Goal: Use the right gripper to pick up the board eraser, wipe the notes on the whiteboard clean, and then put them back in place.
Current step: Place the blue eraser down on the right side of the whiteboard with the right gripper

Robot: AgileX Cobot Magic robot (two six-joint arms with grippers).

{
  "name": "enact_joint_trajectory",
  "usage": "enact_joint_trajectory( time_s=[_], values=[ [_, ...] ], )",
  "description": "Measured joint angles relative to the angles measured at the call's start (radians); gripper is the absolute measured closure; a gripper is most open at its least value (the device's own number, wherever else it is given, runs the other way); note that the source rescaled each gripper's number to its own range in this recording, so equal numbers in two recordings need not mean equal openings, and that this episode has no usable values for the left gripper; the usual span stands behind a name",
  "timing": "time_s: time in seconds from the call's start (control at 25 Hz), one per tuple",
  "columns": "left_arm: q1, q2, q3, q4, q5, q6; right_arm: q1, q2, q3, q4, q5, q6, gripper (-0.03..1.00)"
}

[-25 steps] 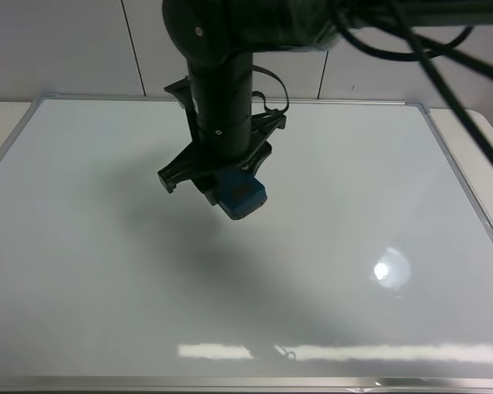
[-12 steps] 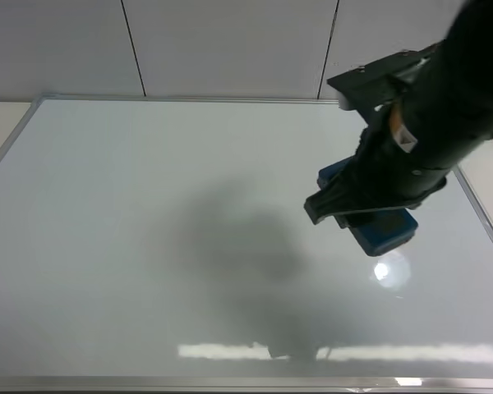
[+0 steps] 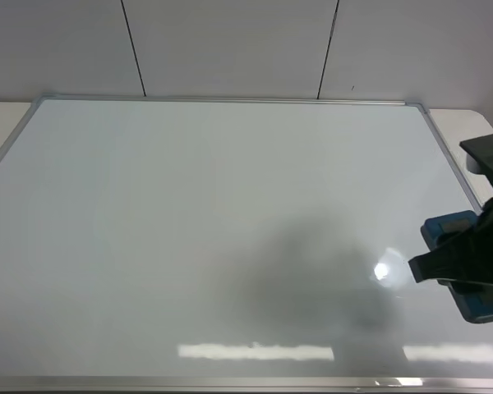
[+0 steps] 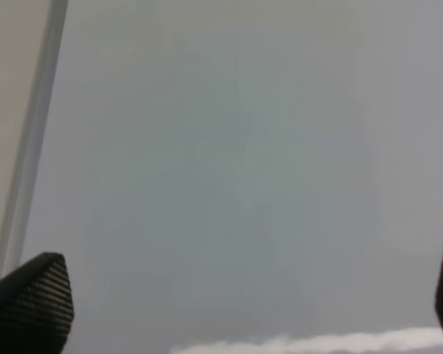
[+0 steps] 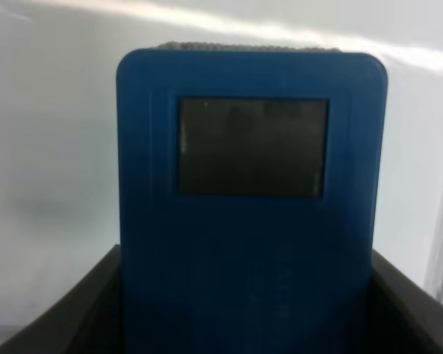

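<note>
The whiteboard point(image 3: 214, 230) lies flat and fills most of the exterior view; no notes show on it. My right gripper point(image 3: 468, 267) is at the board's right edge, shut on the blue board eraser point(image 3: 468, 271). In the right wrist view the eraser point(image 5: 251, 206) sits between the two black fingers, one of them point(image 5: 74, 310) at its side, with its dark patch facing the camera. My left gripper point(image 4: 244, 310) shows only its two black fingertips point(image 4: 29, 302), set wide apart with nothing between them, over the board near its silver frame point(image 4: 33, 140).
A pale table point(image 3: 0, 123) shows beyond the board's left and right edges. A white panelled wall point(image 3: 230, 45) stands behind. A lamp glare spot point(image 3: 386, 269) and a light streak lie on the board near its front.
My right gripper has swept with the eraser from the board's upper middle across to its right edge. The shadow on the board followed it.
</note>
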Motion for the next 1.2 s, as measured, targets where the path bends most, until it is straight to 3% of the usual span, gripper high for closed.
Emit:
enact_joint_trajectory(
  time_s=[0.24,0.48,0.6,0.96,1.2],
  values=[
    [0.000,0.000,0.000,0.000,0.000,0.000,-0.212,-0.022,0.035,0.015,-0.045,-0.073,0.97],
    [0.000,0.000,0.000,0.000,0.000,0.000,-0.484,-0.007,0.035,0.124,-0.139,-0.319,0.97],
    [0.000,0.000,0.000,0.000,0.000,0.000,-0.569,0.041,0.035,0.181,-0.187,-0.401,0.97],
    [0.000,0.000,0.000,0.000,0.000,0.000,-0.582,0.311,0.031,0.216,-0.384,-0.438,0.97],
    [0.000,0.000,0.000,0.000,0.000,0.000,-0.582,0.373,0.015,0.189,-0.480,-0.436,0.97]
  ],
)
